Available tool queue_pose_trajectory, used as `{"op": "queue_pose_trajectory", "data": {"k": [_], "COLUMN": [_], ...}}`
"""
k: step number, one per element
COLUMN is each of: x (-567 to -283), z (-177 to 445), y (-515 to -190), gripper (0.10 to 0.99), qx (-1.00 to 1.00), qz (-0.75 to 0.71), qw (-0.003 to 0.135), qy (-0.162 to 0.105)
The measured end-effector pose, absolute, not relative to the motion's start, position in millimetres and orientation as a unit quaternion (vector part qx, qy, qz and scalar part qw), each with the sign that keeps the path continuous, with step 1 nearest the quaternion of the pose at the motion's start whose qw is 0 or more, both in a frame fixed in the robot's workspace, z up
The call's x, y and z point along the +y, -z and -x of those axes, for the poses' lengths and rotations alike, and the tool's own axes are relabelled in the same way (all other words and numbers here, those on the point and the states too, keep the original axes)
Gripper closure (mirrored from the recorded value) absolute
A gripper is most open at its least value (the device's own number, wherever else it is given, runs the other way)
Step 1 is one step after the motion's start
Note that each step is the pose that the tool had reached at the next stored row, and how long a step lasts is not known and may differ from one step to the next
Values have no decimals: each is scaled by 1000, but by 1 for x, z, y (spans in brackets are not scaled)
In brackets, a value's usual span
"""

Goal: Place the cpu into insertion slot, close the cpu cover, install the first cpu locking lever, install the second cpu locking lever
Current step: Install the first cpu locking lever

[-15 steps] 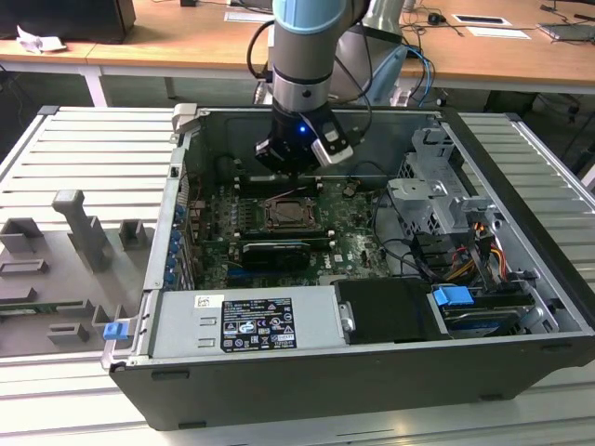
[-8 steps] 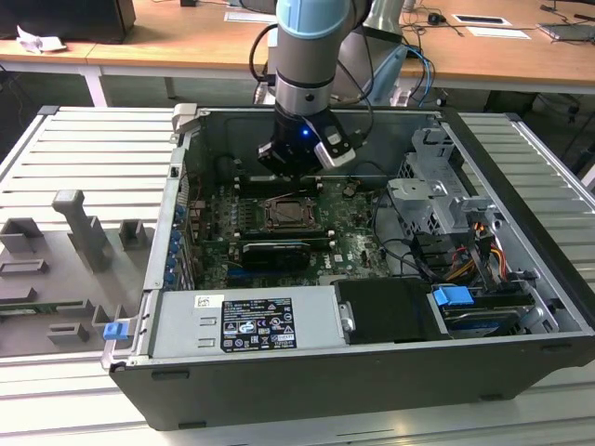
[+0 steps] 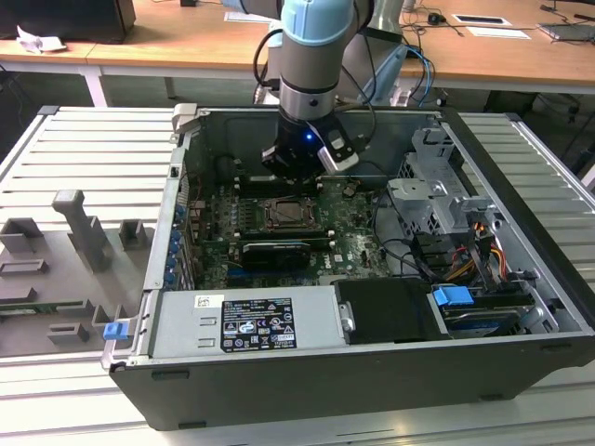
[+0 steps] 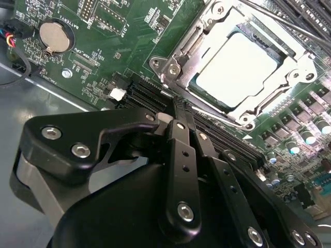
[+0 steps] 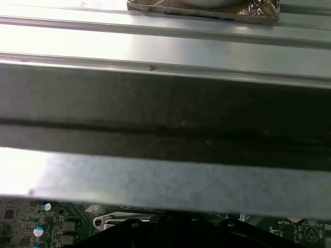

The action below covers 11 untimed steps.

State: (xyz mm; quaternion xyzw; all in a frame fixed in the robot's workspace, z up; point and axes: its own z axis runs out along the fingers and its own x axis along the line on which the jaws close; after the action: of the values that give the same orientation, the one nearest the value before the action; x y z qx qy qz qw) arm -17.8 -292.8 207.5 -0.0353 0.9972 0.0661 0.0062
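The cpu (image 4: 235,70), a pale square chip, lies in the insertion slot (image 3: 284,216) on the green motherboard (image 4: 119,36). The silver cpu cover (image 4: 181,51) is folded down around it, and the chip shows through its cut-out. A thin wire locking lever (image 4: 217,112) runs along the socket edge nearest the gripper. My gripper (image 4: 181,111) is shut, its black fingers (image 4: 182,155) side by side, with the tips at the socket's corner by that lever's end. Whether they touch it I cannot tell. In the exterior view the gripper (image 3: 296,172) hangs just behind the socket.
Black memory slots (image 4: 150,95) lie between the gripper and the socket. A coin battery (image 4: 53,35) sits on the board. A long black card (image 3: 270,251), a drive cage (image 3: 437,200) and a power supply (image 3: 246,321) crowd the case. The case wall (image 5: 165,103) stands close behind the wrist.
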Motion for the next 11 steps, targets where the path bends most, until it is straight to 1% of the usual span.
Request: {"op": "queue_pose_trajectory", "data": {"k": [11], "x": [-293], "z": [17], "y": [-202], "gripper": [980], "qx": [997], "qz": [35], "qw": [6], "qy": [-61]}}
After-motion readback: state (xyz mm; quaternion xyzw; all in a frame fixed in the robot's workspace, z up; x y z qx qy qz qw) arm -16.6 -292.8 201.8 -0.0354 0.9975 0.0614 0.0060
